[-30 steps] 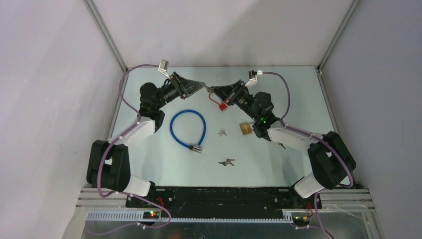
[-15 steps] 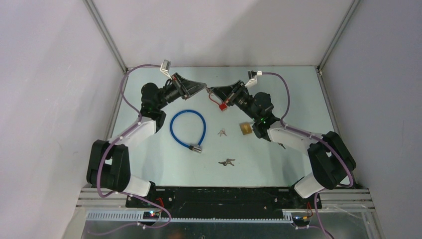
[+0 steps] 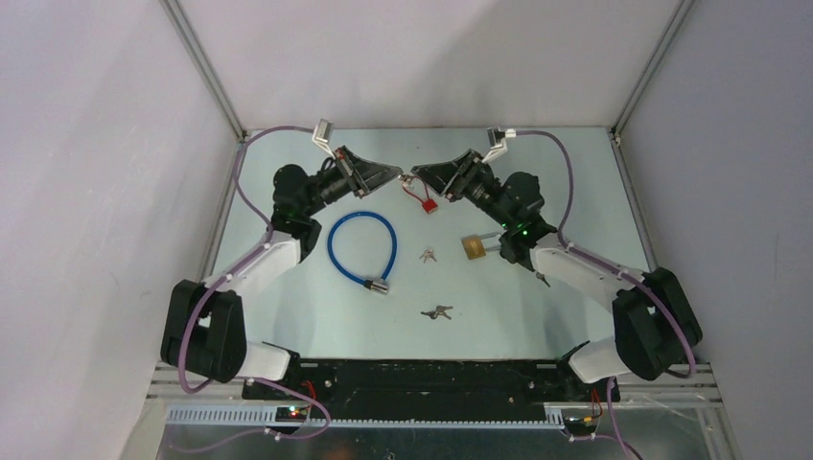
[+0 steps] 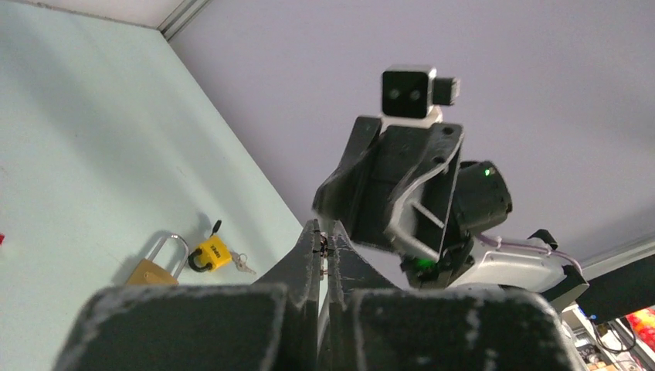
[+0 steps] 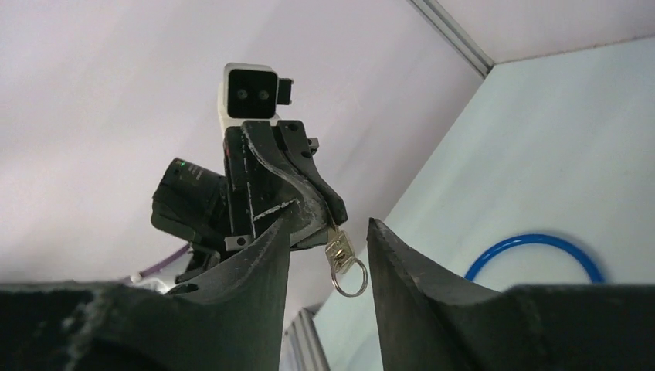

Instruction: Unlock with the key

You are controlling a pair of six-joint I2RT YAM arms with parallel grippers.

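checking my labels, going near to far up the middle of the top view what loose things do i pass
key bunch → smaller key pair → red padlock

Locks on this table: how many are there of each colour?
Red padlock: 1
Brass padlock: 1
Yellow padlock: 1
Blue cable lock: 1
Total: 4 locks
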